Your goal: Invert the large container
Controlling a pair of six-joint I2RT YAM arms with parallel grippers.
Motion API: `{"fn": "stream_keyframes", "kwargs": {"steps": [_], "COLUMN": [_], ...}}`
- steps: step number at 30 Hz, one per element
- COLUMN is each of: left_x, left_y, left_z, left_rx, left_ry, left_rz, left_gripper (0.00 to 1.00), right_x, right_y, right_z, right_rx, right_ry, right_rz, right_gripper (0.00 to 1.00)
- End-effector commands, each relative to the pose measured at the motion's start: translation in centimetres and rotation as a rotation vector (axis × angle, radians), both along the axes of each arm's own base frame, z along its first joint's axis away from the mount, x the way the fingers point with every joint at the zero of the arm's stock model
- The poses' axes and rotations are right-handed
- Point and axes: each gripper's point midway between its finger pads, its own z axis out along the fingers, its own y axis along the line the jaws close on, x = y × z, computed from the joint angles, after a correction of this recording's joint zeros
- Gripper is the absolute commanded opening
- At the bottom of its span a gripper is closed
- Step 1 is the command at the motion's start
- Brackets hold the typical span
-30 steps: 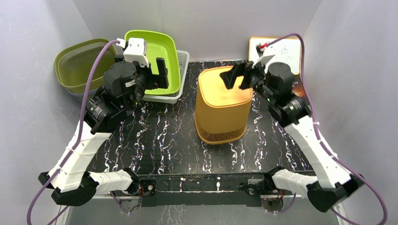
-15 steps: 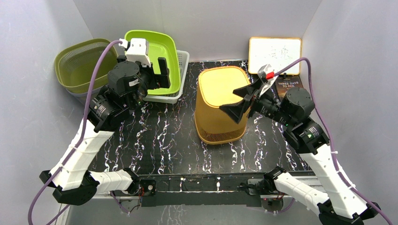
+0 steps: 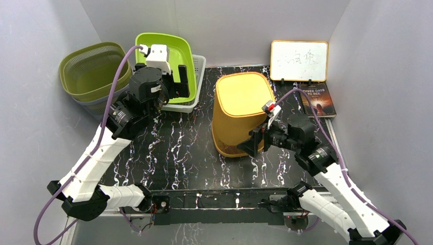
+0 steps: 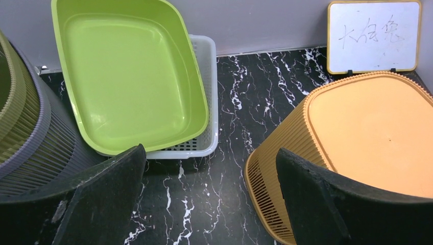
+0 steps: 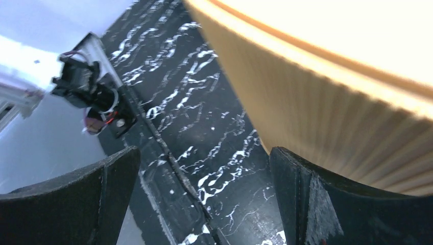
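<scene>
The large orange ribbed container [image 3: 240, 109] stands on the black marble table with its closed base facing up and its open rim down. It also shows in the left wrist view [image 4: 367, 132] and the right wrist view [image 5: 327, 76]. My right gripper [image 3: 253, 144] is open and empty, beside the container's near right wall, well above the rim; in its own view [image 5: 204, 153] only the table lies between the fingers. My left gripper [image 3: 173, 84] is open and empty, raised to the left of the container, over the table in its own view [image 4: 210, 153].
A lime green tray [image 3: 168, 58] leans in a white perforated basket [image 3: 198, 84] at the back left. Olive and grey colander baskets [image 3: 87, 69] are stacked further left. A whiteboard [image 3: 298, 60] and a book [image 3: 317, 99] are at the back right.
My right gripper has swung from the container's top far corner down and toward me to its near right side. My left arm has shifted slightly right. The container has not moved.
</scene>
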Motion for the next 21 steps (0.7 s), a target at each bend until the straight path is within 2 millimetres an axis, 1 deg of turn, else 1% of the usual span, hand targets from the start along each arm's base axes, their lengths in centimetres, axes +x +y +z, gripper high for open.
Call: {"fn": "stream_keyframes", "kwargs": {"steps": [1, 6, 7, 13, 18, 21], "left_x": [0.0, -0.2, -0.3, -0.8, -1.1, -1.3], "left_y": [0.6, 0.8, 0.9, 1.4, 1.7, 1.6], "left_z": [0.5, 0.3, 0.2, -1.0, -1.6, -1.9], "left_rx": [-0.02, -0.011, -0.011, -0.016, -0.021, -0.029], "left_ry": [-0.03, -0.03, -0.03, -0.028, -0.026, -0.028], "left_rz": [0.028, 0.027, 0.026, 0.033, 0.035, 0.029], "left_gripper": [0.98, 0.98, 0.98, 0.98, 0.98, 0.98], "right_x": [3.9, 7.2, 7.8, 10.8, 14.3, 16.9], "right_y": [-0.5, -1.5, -1.8, -2.4, -3.4, -3.3], "right_z": [0.0, -1.3, -1.8, -2.9, -2.3, -1.6], "right_rx": [0.073, 0.091, 0.089, 0.172, 0.231, 0.235], "right_ry": [-0.017, 0.013, 0.027, 0.039, -0.019, -0.064], "right_rz": [-0.208, -0.402, -0.443, -0.619, -0.777, -0.837], "right_gripper": [0.98, 0.98, 0.98, 0.98, 0.98, 0.98]}}
